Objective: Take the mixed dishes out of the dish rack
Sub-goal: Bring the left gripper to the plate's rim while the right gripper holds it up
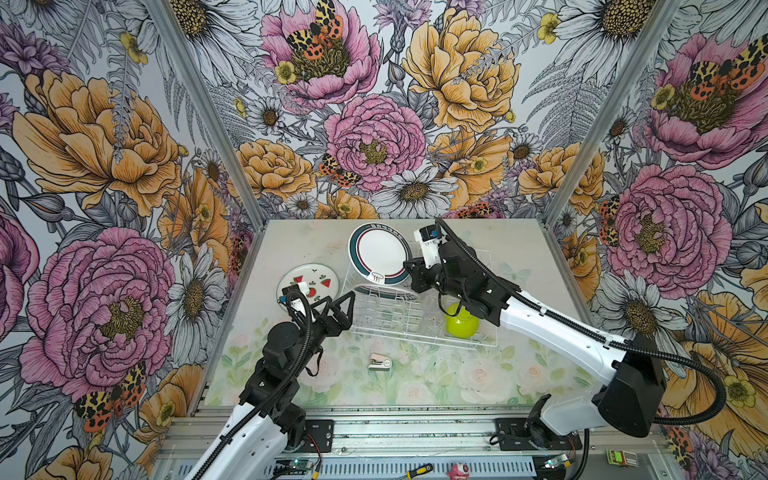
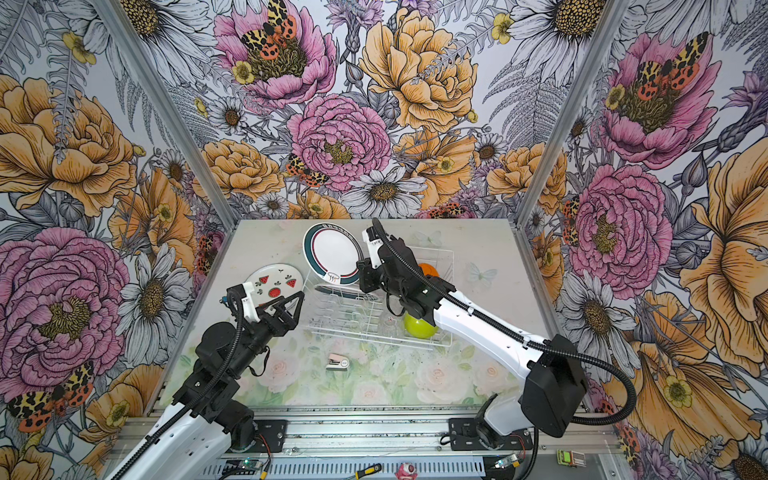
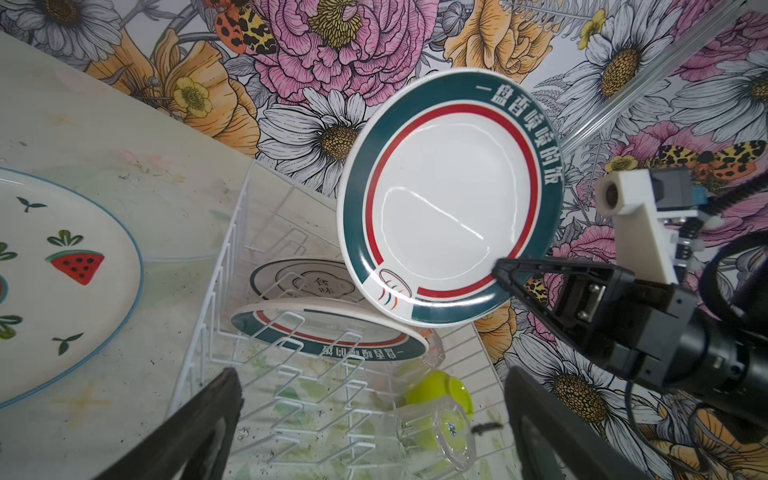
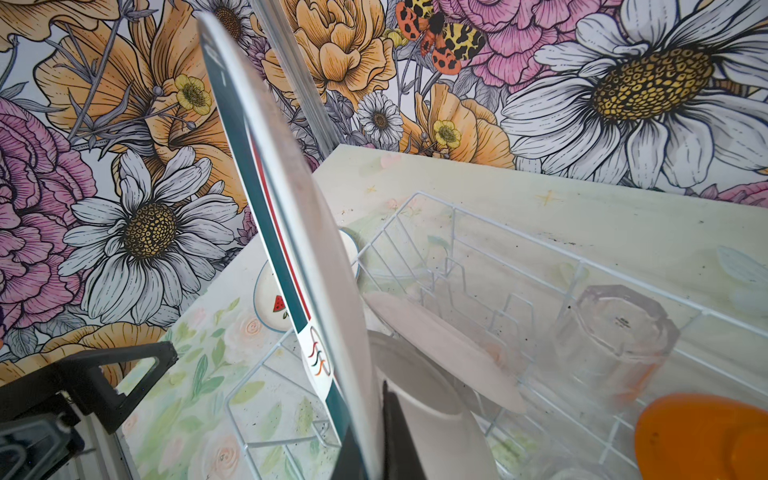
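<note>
Floral tabletop point(image 1: 436, 382) carries the rack point(image 1: 390, 311). Over its far-left end the right fingers point(image 3: 505, 268) pinch only the rim of an upright teal plate point(image 1: 379, 253). So thin a hold could slip and drop it onto the lower plate point(image 1: 386, 291). The left fingers point(image 3: 199, 419) gape empty nearby.

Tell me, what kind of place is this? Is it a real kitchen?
Probably a robot practice booth, not a kitchen. Flowered walls box in one table. The left arm and right arm are mounted on a metal rail at its front, and a dish rack sits on the table.
</note>
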Available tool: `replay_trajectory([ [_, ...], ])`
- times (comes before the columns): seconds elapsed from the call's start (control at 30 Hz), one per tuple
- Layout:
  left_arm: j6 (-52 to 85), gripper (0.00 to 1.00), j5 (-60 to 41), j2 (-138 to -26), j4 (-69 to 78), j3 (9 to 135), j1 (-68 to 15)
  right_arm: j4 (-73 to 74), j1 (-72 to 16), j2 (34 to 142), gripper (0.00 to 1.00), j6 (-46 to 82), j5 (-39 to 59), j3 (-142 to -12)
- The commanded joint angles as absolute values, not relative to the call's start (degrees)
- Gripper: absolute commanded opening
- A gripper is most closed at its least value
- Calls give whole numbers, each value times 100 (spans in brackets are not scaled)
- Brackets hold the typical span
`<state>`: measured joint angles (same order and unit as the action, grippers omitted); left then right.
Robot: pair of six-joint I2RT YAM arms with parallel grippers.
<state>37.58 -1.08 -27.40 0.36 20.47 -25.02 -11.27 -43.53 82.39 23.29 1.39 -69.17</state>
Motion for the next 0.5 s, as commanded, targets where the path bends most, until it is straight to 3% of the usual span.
replay_trajectory([
  [0.0, 3858, 99, -368, -2835, 281, 2191, -2533, -744, -4324, 8011, 0, 2491, 405, -6946],
  [0.47, 4083, 99, -815, -3787, 1306, 2320, -2547, -497, -4315, 8024, 0, 2756, 896, -6913],
])
